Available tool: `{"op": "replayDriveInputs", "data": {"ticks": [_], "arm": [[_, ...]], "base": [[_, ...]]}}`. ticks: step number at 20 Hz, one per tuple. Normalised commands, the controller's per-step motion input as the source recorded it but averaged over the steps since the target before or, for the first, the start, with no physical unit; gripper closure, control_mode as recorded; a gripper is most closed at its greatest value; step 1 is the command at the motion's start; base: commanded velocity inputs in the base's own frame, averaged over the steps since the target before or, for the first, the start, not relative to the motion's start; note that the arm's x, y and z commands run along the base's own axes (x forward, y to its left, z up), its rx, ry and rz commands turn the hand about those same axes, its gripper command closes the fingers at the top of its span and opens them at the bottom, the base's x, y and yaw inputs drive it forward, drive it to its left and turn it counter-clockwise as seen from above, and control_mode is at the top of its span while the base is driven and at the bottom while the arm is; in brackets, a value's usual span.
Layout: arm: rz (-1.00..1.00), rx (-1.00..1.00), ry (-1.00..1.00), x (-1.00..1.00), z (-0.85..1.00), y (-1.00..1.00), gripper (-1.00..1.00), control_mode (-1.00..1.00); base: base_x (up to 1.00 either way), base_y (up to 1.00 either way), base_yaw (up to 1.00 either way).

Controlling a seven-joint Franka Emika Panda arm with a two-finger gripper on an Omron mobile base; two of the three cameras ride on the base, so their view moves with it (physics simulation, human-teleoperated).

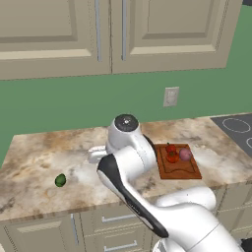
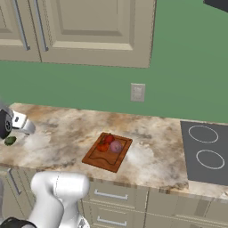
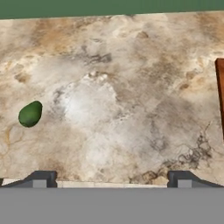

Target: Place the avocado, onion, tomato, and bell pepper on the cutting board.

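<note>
The tomato (image 1: 172,157), onion (image 1: 185,154) and bell pepper (image 1: 170,148) sit on the cutting board (image 1: 179,170); the avocado (image 1: 60,180) lies well left.

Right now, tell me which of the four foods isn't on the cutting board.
The avocado: small, dark green, alone on the bare counter far left of the cutting board. The tomato, onion and bell pepper sit together on the board.

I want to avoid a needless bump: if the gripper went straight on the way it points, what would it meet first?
Probably bare counter: the open gripper points down at it, with the avocado off to one side.
</note>
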Motion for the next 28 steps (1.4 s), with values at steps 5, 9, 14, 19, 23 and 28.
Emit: {"op": "replayDriveInputs", "data": {"ticks": [5,9,14,19,23,28], "arm": [[0.00,0.00,0.07,0.01,0.02,0.59,-1.00,-1.00],[0.00,0.00,0.07,0.16,0.00,0.36,-1.00,-1.00],[0.00,0.00,0.08,0.21,0.00,0.23,-1.00,-1.00],[0.00,0.01,0.02,0.15,-0.03,0.18,-1.00,-1.00],[0.00,0.00,0.00,0.04,-0.13,0.28,-1.00,-1.00],[0.00,0.01,0.00,0.09,-0.11,0.24,-1.00,-1.00]], "base": [[0.00,0.00,0.00],[0.00,0.00,0.00],[0.00,0.00,0.00],[0.00,0.00,0.00],[0.00,0.00,0.00],[0.00,0.00,0.00]]}}
